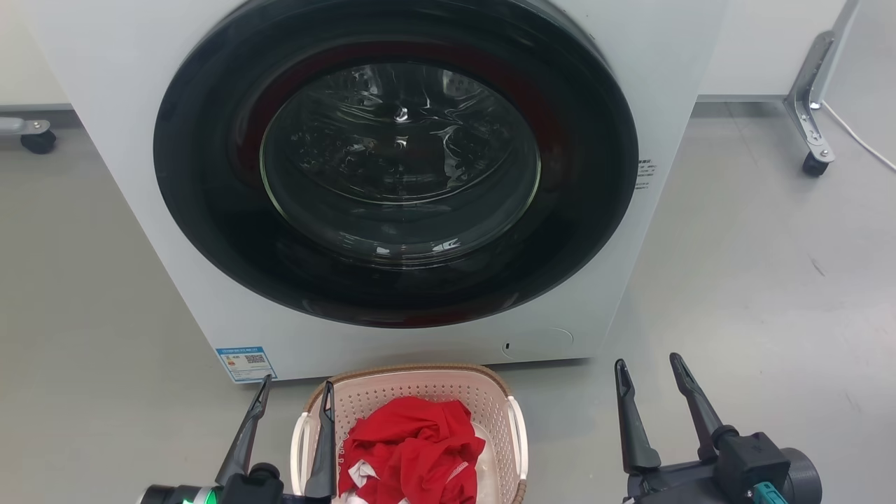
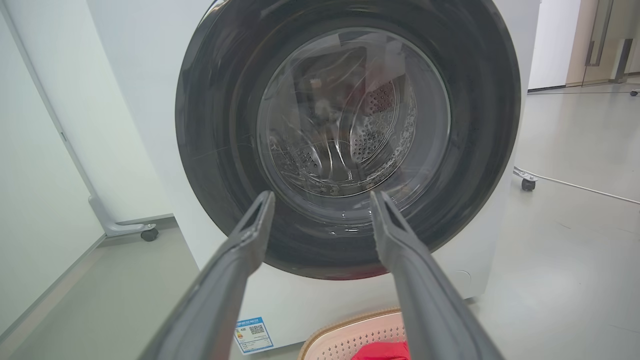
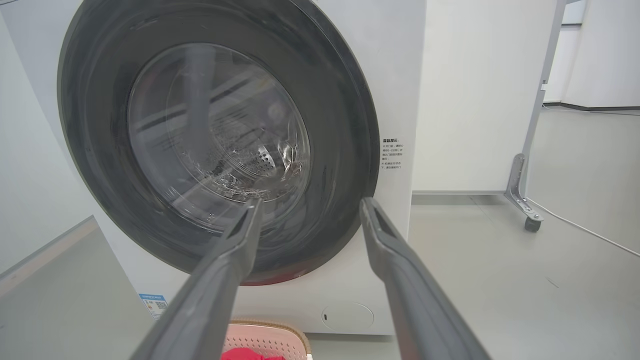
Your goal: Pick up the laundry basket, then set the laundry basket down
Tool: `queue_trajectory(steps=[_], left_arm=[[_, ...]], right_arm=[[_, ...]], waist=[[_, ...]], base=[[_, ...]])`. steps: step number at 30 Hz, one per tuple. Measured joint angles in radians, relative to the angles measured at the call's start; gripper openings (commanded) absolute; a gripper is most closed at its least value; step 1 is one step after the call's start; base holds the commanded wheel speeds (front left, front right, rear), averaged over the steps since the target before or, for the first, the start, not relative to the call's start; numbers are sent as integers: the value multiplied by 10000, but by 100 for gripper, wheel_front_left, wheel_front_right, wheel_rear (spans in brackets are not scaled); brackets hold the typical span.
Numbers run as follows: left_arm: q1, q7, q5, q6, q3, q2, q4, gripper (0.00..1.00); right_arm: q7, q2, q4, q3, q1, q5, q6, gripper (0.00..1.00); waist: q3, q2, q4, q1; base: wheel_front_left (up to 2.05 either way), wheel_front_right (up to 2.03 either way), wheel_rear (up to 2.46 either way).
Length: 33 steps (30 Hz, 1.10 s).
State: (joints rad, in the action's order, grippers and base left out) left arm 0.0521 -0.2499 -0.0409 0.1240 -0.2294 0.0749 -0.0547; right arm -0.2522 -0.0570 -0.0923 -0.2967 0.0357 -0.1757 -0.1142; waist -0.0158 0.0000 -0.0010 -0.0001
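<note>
The left tool (image 1: 297,381) and right tool (image 1: 647,360), both spread open, flank the small pale pink perforated plastic laundry basket (image 1: 420,369), likely aiming for its white handles (image 1: 516,427).

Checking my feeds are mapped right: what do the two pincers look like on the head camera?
Each has two long, slim, dark grey fingers tapering to points, recessed near the tips. The left pincer shows a green light at its base; the right pincer sits on a black blocky mount with a teal connector.
</note>
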Motion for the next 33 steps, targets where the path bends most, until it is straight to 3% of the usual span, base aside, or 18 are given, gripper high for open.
queue_trajectory(steps=[18,33], left_arm=[[162,-27,-35,0,180,-100,121,100],[-1317,-31,-568,2,479,-169,-660,100]], right_arm=[[-2,10,272,171,-212,21,100,100],[-12,-123,-123,913,1077,-73,353,100]], waist=[[-463,1,59,0],[-2185,1,125,3]], base=[[0,0,0],[0,0,0]])
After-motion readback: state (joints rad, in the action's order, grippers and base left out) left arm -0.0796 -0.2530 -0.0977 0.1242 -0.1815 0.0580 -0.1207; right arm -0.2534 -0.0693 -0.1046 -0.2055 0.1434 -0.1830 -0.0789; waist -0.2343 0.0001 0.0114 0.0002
